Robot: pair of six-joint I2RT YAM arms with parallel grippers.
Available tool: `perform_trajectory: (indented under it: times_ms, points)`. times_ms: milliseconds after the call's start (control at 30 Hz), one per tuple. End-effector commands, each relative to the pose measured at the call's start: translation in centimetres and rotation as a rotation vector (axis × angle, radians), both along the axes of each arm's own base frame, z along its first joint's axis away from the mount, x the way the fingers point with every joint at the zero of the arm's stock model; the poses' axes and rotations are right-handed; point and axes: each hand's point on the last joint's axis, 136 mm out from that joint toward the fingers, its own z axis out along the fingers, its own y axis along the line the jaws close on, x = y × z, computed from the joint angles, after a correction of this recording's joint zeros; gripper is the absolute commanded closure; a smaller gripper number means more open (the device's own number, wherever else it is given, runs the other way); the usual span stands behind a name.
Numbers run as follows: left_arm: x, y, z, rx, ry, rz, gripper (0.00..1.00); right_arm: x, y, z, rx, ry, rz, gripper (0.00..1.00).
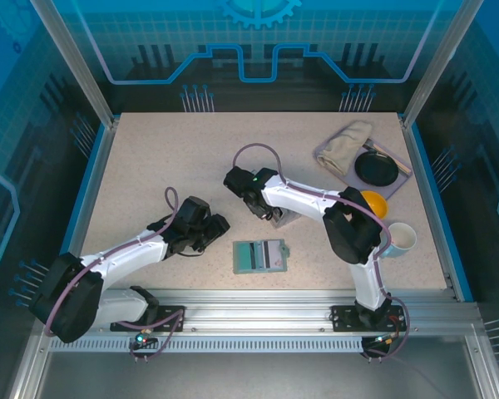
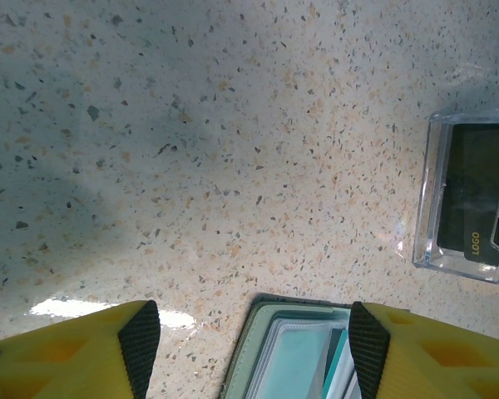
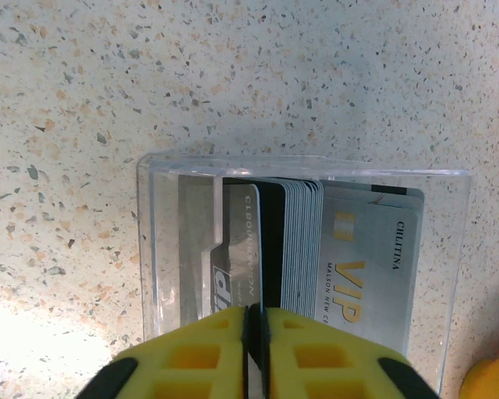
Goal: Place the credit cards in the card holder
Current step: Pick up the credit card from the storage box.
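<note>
1. Card holder (image 1: 260,255): lies open and flat on bench (image 1: 166,158), near front edge, between the two arms. Teal inside w/ slots facing up. In left wrist view its top edge (image 2: 295,357) sits between the finger pads.

2. Left arm (image 1: 125,253): reaches in from near-left corner; its end is just left of card holder. Left fingers (image 2: 108,353): spread wide, nothing between them, hovering over holder edge.

3. Clear box (image 1: 283,221): on bench just beyond card holder, under end of right arm (image 1: 308,198). Left wrist view shows it (image 2: 470,199) to the right, apart from holder, w/ a dark card inside.

4. Credit cards (image 3: 299,241): stacked on edge inside clear box (image 3: 158,249); approx. one dark, several grey, one silver w/ gold "VIP" print.

5. Right fingers (image 3: 191,357): pressed almost together directly over box, pinching a thin pale card (image 3: 254,366) seen edge-on between the pads.

6. Orange round item (image 1: 373,202) and white mug (image 1: 402,238): right of right arm, mug nearer.

7. Tray (image 1: 403,170): far-right corner, w/ beige cloth (image 1: 348,141) and black dish (image 1: 377,169).
</note>
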Motion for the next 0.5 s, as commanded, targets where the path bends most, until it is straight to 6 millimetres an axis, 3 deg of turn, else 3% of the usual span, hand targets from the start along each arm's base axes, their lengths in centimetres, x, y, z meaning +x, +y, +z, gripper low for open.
perform_trajectory:
  times_ms: [0, 267, 467]
  points:
    - [-0.3, 0.3, 0.0, 0.0, 0.002, -0.004, 0.35, -0.4, -0.3, 1.4, 0.048, 0.012, -0.012, 0.91]
    - [0.1, -0.6, 1.2, -0.04, -0.033, -0.038, 0.35, -1.7, 0.3, 4.5, 0.257, 0.057, -0.047, 0.94]
    - [1.3, -3.4, 5.0, -0.219, -0.15, -0.11, 0.33, -3.4, 0.5, 8.1, 0.572, 0.109, -0.081, 0.95]
